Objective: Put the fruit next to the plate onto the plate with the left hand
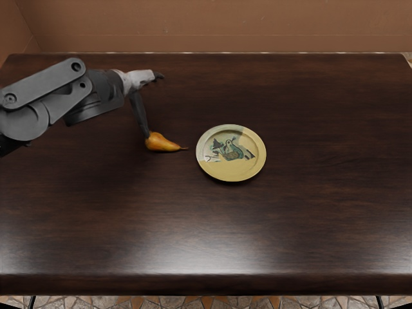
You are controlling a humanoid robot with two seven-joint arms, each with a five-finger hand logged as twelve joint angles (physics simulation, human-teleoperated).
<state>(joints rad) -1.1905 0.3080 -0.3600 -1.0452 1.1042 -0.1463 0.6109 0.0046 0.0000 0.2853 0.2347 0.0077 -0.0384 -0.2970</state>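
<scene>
Left hand point(138, 103) in from the left, fingers point(141, 119) stretched straight and open, gripping nothing. Tips touched fat end of pear point(162, 143). Pear lay on table point(206, 225) at fingertips; plate point(254, 168) farther right, apart.

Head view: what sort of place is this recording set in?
Probably a simulated test room: one dark wooden table with a plate and pear, plain brown walls, tiled floor.

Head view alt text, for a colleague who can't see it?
The left hand reaches down to the wide end of a pear lying on a dark wooden table, close beside a yellow plate with a bird picture, not touching it.
</scene>
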